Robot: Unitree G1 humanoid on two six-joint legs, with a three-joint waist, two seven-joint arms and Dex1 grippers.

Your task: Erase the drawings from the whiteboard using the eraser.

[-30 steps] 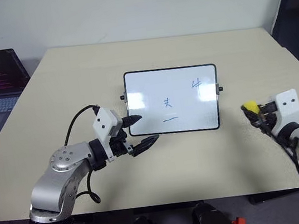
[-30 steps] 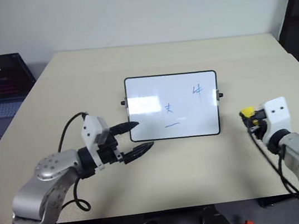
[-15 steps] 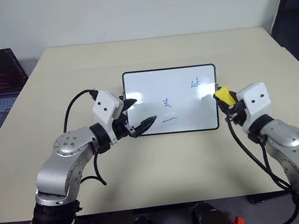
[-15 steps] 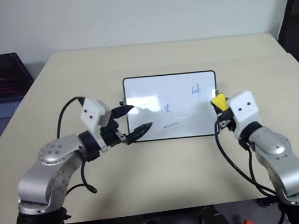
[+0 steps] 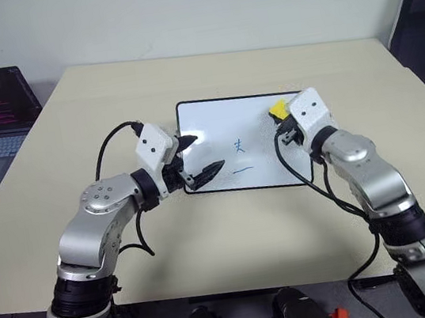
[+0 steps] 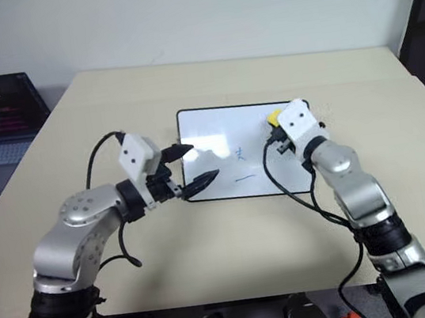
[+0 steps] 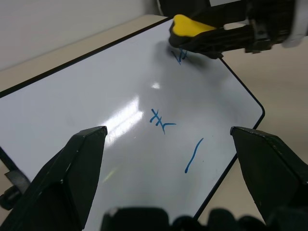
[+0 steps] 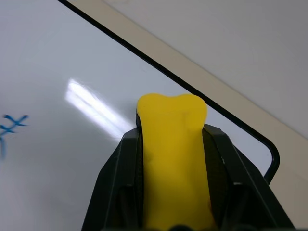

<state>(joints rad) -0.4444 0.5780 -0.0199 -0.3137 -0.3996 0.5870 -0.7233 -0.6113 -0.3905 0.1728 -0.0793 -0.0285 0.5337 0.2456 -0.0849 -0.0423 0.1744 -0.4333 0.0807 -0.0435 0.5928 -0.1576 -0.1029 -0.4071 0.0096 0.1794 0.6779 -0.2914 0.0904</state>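
The right gripper has its jaws pinching the yellow eraser, poised over the far-right scribble on the whiteboard, which stands mid-bench. The left gripper, jaws spread, hovers at the board's left edge. Wiping looks about to begin; next comes pressing down and rubbing, then the middle scribble and line.

The whiteboard is propped up at a tilt on the counter, glossy white in a thin black frame. Blue drawings are showing mid-board. The yellow eraser is sitting over the far-right scribble, partly covering it.
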